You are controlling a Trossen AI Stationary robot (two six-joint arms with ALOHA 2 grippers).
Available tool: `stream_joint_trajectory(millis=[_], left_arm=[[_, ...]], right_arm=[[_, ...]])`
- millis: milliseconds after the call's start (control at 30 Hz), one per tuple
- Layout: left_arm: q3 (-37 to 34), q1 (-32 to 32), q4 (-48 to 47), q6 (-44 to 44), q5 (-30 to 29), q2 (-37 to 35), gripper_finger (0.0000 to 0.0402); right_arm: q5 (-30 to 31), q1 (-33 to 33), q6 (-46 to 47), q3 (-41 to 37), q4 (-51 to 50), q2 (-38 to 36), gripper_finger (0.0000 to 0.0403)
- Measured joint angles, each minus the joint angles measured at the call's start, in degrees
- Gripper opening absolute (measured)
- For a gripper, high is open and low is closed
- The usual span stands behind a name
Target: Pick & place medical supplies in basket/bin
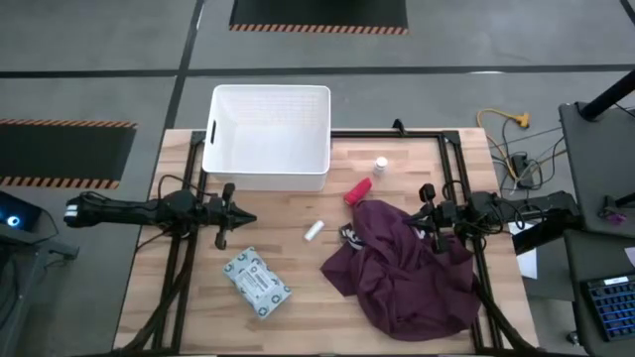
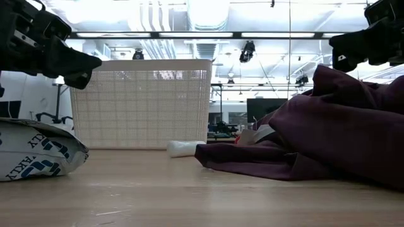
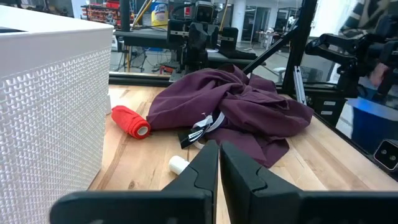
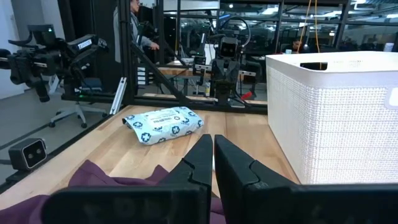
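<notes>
The white perforated bin (image 1: pixel 268 137) stands at the table's far side. A tiny white bottle (image 1: pixel 380 166) stands upright to its right, and a red tube (image 1: pixel 357 190) lies beside it. A small white roll (image 1: pixel 314 231) lies mid-table. The patterned packet (image 1: pixel 256 282) lies flat nearer the front. My left gripper (image 1: pixel 246 217) hovers shut, left of the roll and in front of the bin. My right gripper (image 1: pixel 421 214) hovers shut above the maroon cloth (image 1: pixel 407 268). The left wrist view shows the tube (image 3: pixel 130 121) and roll (image 3: pixel 178 164). The right wrist view shows the packet (image 4: pixel 163 123).
The maroon cloth lies heaped over the table's right half, its edge close to the tube and the roll. A black frame rail (image 1: pixel 456 178) runs along the table's sides and far edge. Bare wood (image 1: pixel 298 263) shows between the packet and the cloth.
</notes>
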Motion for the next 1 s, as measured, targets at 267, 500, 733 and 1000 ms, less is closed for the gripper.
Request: stream_joint_trajectory(millis=[267,500,733,1000], left_arm=[[0.0,0.0,0.0,0.0,0.0,0.0,0.0],[0.0,0.0,0.0,0.0,0.0,0.0,0.0],[0.0,0.0,0.0,0.0,0.0,0.0,0.0],[0.0,0.0,0.0,0.0,0.0,0.0,0.0]], right_arm=[[0.0,0.0,0.9,0.0,0.2,0.0,0.0009],[1.0,0.0,7.5,0.0,1.3,0.1,0.0009],[19.6,0.0,17.9,0.0,2.4,0.1,0.0028],[43.7,-0.1,36.9,0.0,4.2,3.4,0.0133]])
